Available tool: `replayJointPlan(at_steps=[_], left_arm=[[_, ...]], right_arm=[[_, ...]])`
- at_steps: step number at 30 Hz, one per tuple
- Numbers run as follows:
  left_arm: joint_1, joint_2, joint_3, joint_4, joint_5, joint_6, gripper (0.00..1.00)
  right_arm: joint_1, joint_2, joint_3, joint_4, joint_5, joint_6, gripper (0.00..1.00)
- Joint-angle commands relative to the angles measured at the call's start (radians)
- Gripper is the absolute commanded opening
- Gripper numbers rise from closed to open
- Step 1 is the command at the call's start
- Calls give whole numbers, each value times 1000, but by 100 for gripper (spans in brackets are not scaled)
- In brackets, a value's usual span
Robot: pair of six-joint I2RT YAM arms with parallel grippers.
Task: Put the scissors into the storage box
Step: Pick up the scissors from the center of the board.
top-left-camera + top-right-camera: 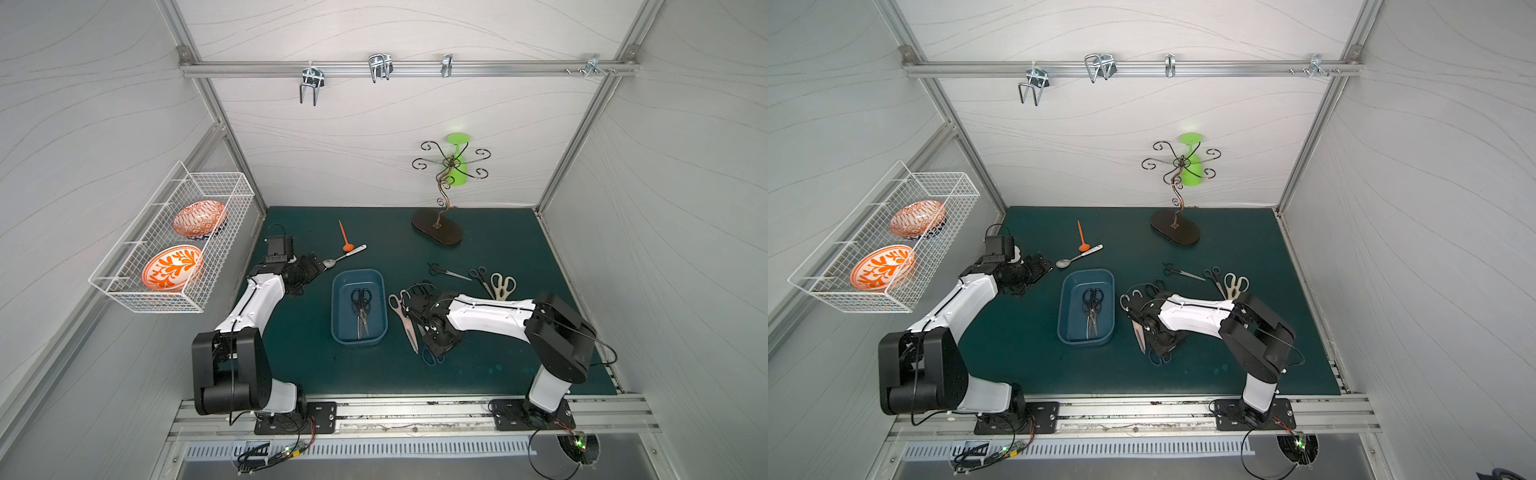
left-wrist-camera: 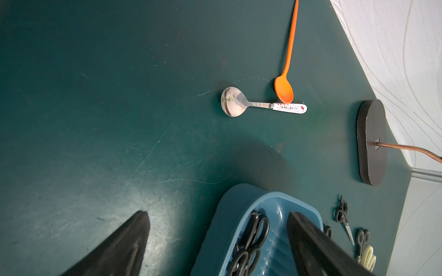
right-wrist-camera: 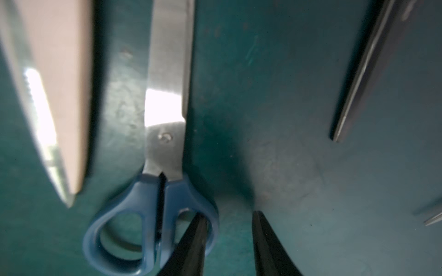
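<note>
The blue storage box sits mid-mat with two black scissors lying inside. My right gripper is low over the blue-handled scissors. It is open; one finger sits in a handle loop, the other over bare mat. The pink-handled scissors lie alongside. Behind the arm are small black scissors, another black pair and a cream-white pair. My left gripper hangs open and empty by the box's far left corner.
A steel spoon and an orange spoon-like stick lie behind the box. A hook stand with a green cup is at the back. A white wire basket with two plates hangs on the left wall.
</note>
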Motion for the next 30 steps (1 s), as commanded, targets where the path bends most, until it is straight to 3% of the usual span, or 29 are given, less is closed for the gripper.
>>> replayJointPlan(at_steps=[1,8,19,27,30], left_arm=[[-3,-26,0,12,-15,16,94],[-5,-26,-1,12,-17,16,94],[-5,-30,-3,9,-24,21,94],[-5,-31,-1,6,-29,22,94],[-5,-33,-1,4,-33,25,94]], right_arm=[[-34,4,10,-41,54,-24,36],[-84,-26,2,6,-18,-104,35],[-138,-18,-51,58,-150,-99,29],[-158,-1,-63,55,-108,-119,23],[-164,11,-59,52,-104,-119,15]])
